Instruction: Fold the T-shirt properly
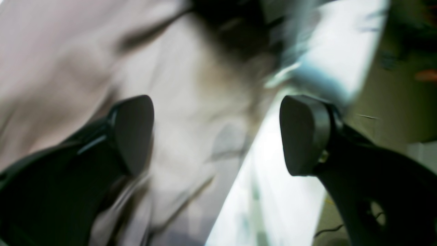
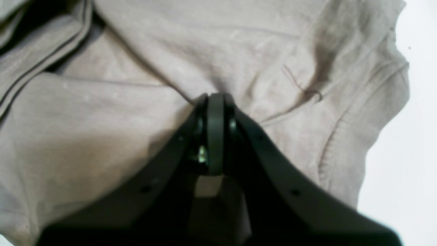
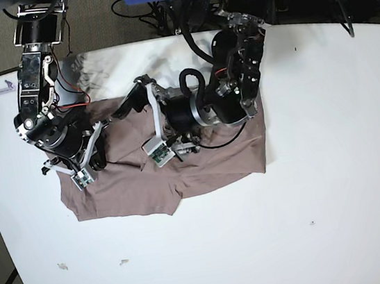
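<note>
- T-shirt (image 3: 214, 167): thin, wrinkled taupe fabric, bunched on the white table (image 3: 336, 186).
- Right gripper (image 2: 215, 102): clenched, pinching fabric.
- Left gripper (image 1: 216, 135): rounded black pads spread apart, holding nothing.

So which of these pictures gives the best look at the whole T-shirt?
The base view: it shows the T-shirt spread on the white table with both arms over it. The right wrist view shows only wrinkled fabric pinched by the shut right gripper. The left wrist view is blurred, with cloth behind the open left gripper.
</note>
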